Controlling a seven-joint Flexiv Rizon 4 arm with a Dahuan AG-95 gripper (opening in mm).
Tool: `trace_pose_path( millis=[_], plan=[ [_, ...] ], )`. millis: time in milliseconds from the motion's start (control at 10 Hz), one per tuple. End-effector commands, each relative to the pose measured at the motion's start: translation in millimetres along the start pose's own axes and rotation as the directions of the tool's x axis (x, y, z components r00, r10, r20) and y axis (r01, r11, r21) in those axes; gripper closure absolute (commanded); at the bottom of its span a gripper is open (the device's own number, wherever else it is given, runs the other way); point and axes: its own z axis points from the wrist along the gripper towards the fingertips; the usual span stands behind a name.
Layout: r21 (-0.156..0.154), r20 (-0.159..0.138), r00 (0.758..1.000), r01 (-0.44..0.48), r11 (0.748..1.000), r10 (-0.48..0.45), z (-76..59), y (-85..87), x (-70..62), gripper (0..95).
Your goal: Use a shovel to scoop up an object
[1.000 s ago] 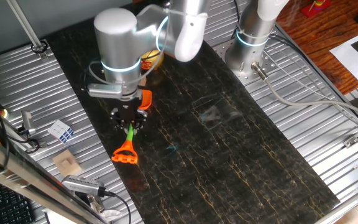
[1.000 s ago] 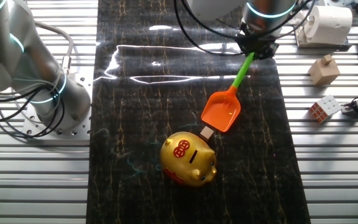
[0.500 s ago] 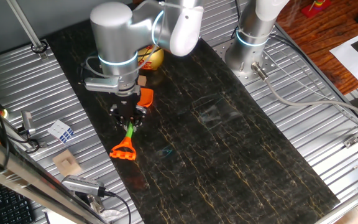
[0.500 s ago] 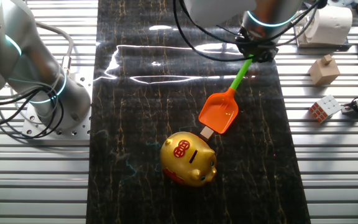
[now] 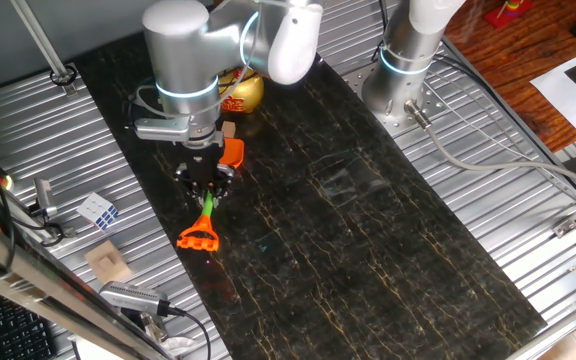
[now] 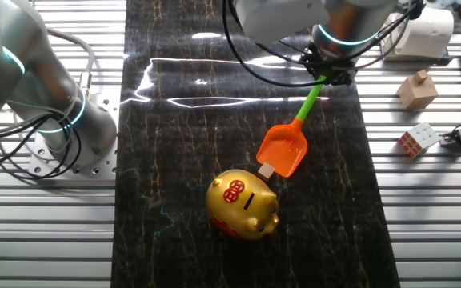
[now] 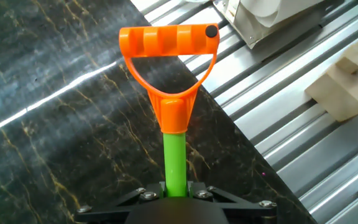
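One shovel (image 6: 283, 150) nearer the object (image 6: 243, 203) than before | end effector (image 6: 324, 74) pinching its shaft | contact seemingly none

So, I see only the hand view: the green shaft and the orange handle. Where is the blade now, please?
Observer: The shovel has its orange blade on the dark mat, just short of the gold pig.
Operator: Is something between the blade and the pig?
Observer: Yes, a small tan block lies at the blade's front edge, beside the pig.
Operator: And where does the gripper hold the shaft?
Observer: The gripper is shut on the green shaft near the handle end, far from the blade.
Operator: Which way does the pig face?
Observer: Its coin slot is up and its snout points away from the blade.
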Motion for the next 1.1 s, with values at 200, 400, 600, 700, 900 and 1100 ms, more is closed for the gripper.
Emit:
trace_pose_path(
  millis=[200,400,600,700,900,1100],
  plan=[
    [-0.001,-0.004,1.0,0.011,1.0,-0.011,-1.1,-0.9,5.0,95.0],
    [-0.003,-0.009,1.0,0.021,1.0,-0.021,-2.6,-1.2,10.3,95.0],
    [-0.006,-0.012,1.0,0.023,1.0,-0.023,-3.9,-0.2,15.0,95.0],
    [-0.009,-0.014,1.0,0.023,1.0,-0.023,-4.8,1.3,19.3,95.0],
    [-0.013,-0.007,1.0,0.026,1.0,-0.026,-6.9,2.9,23.3,95.0],
    [-0.018,0.018,1.0,0.02,1.0,-0.02,-8.7,3.0,24.4,95.0]
  ],
)
